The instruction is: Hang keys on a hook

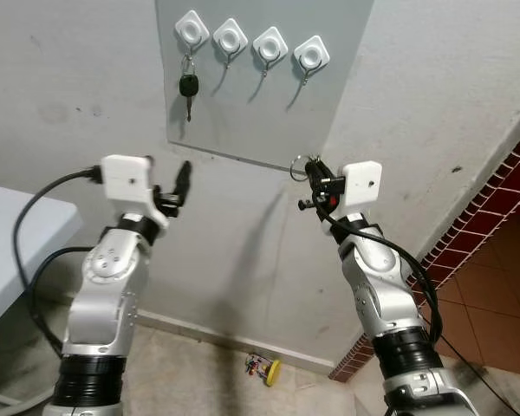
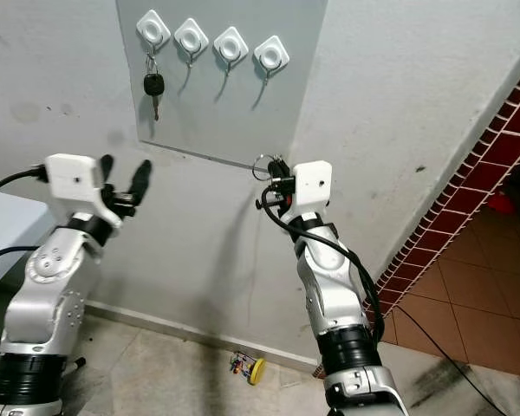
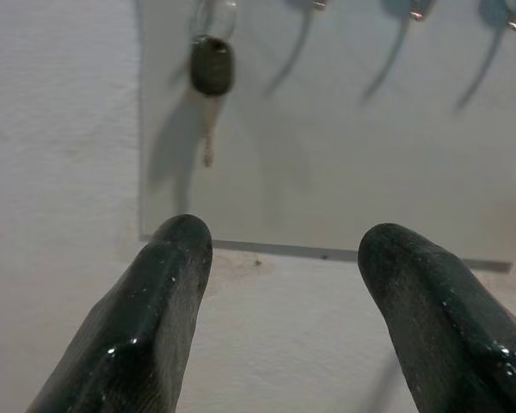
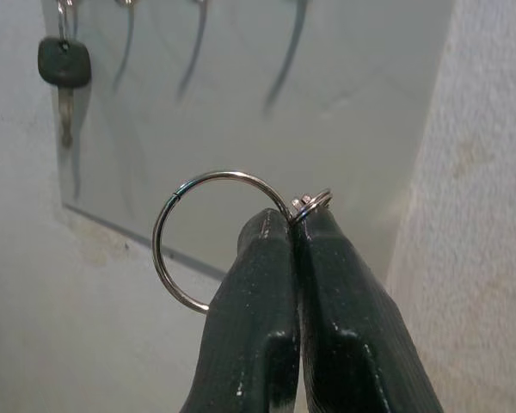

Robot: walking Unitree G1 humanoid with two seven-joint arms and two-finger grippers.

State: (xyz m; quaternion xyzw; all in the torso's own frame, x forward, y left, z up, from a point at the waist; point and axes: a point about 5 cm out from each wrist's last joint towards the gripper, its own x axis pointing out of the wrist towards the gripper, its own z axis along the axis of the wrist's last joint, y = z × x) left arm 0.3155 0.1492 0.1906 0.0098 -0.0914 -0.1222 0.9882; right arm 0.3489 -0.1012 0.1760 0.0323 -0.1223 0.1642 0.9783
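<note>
A grey panel [image 1: 260,104] on the wall carries several white hooks [image 1: 230,37] in a row. From the leftmost hook [image 1: 191,30] hangs a black-headed key [image 1: 188,87]. My right gripper [image 1: 316,178] is raised just below the panel's lower right corner and is shut on a silver key ring [image 4: 215,175], pinched at a small second ring, with the large loop sticking out beside the fingertips. My left gripper [image 2: 124,173] is open and empty, held up below the panel's lower left corner, under the hanging key [image 3: 211,69].
A white table [image 1: 17,234] juts in at the left, with black cables beside my left arm. A red tiled wall [image 1: 494,208] runs along the right. A small yellow object [image 1: 264,368] lies on the floor at the wall's foot.
</note>
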